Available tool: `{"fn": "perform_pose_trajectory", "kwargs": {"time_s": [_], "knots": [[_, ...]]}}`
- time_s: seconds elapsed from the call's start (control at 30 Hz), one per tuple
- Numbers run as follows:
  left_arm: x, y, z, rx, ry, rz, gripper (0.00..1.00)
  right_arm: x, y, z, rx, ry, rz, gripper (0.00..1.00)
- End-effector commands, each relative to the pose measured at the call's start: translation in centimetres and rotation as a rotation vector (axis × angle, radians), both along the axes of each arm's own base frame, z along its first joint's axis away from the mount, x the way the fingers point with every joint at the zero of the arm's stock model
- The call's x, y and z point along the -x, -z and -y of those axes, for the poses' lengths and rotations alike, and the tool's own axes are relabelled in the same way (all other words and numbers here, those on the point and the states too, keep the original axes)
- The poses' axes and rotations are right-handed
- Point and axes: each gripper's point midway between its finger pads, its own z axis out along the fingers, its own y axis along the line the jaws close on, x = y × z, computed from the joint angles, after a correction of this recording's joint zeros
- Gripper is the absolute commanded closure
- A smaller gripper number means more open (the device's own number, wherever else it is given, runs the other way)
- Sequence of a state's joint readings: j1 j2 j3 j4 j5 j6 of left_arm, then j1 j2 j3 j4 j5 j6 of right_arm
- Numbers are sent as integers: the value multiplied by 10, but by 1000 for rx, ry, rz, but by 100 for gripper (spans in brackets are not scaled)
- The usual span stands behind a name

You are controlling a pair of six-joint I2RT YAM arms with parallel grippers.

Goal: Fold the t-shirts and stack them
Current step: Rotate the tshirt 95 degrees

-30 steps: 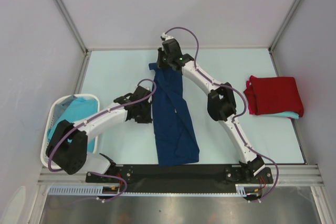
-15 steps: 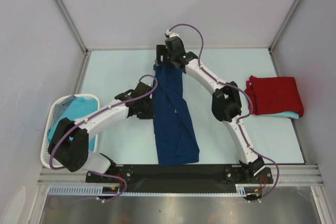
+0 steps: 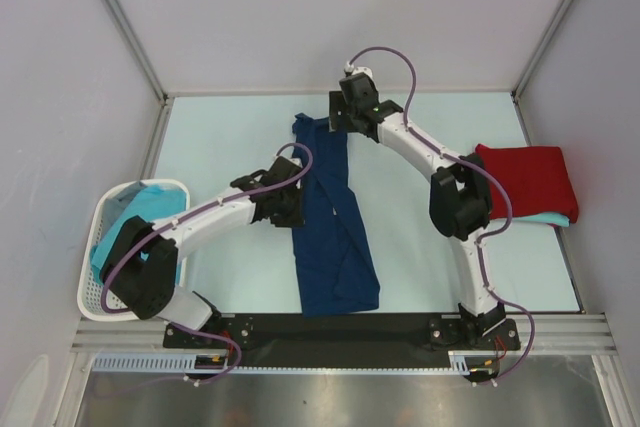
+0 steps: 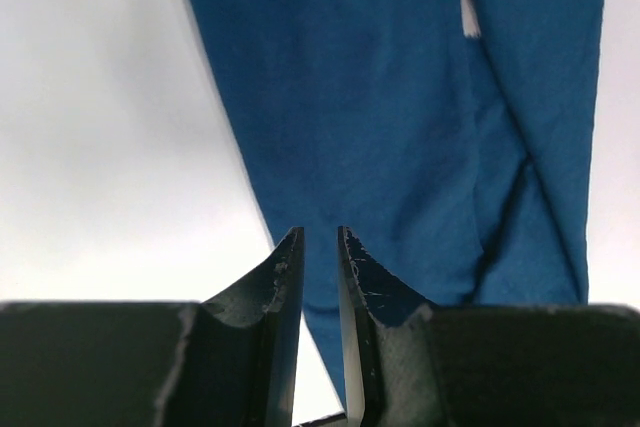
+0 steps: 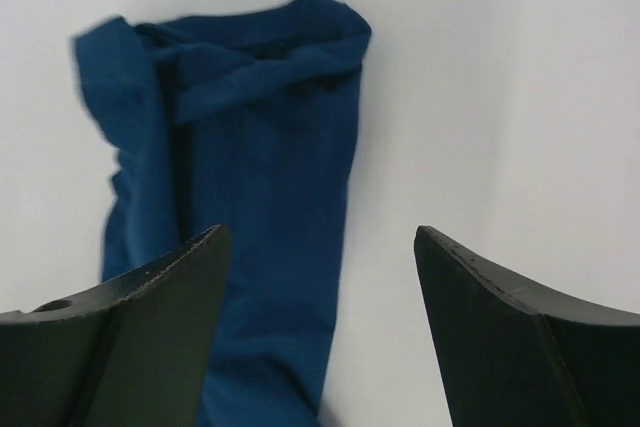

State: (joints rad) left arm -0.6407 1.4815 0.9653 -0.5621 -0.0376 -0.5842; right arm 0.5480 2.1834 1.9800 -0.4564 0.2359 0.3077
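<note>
At the far left a white basket (image 3: 90, 287) holds a turquoise shirt (image 3: 150, 209). The left gripper (image 4: 312, 235) sits low at the left edge of the navy shirt (image 3: 335, 247), its jaws drawn close with a thin slit between them; whether cloth is pinched there I cannot tell. The navy shirt lies as a long folded strip down the middle of the table (image 3: 220, 137), rumpled at its far end. Beside that far end, to the right, the right gripper (image 5: 320, 237) hovers with jaws spread wide, holding nothing. At the right edge a folded red shirt (image 3: 525, 179) rests on a second turquoise shirt (image 3: 548, 219)
</note>
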Motion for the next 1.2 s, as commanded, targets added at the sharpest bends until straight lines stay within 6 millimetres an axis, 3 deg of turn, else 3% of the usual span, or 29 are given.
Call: {"fn": "perform_pose_trajectory", "kwargs": {"time_s": [0.0, 0.03, 0.1, 0.13, 0.47, 0.93, 1.03, 1.17], "knots": [[-7, -17, 17, 49, 0, 39, 76, -8, 30, 7, 53, 2, -33, 21], [-5, -17, 16, 43, -3, 38, 76, -12, 25, 5, 44, 3, -22, 21], [-3, -16, 14, 41, -9, 37, 76, -15, 37, 2, 46, -9, -46, 22], [-2, -16, 13, 37, -14, 36, 76, -20, 30, -2, 31, -15, -34, 23], [6, -12, 7, 21, -40, 22, 76, -23, 67, -13, 10, -25, -100, 27], [13, -7, 7, 8, -45, 4, 76, -33, 100, 0, -12, 10, -156, 35], [13, -6, 7, 5, -43, 3, 76, -32, 105, -1, -14, 6, -164, 42], [13, -5, 8, 0, -39, 1, 76, -31, 110, -1, -15, 1, -175, 61]]}}
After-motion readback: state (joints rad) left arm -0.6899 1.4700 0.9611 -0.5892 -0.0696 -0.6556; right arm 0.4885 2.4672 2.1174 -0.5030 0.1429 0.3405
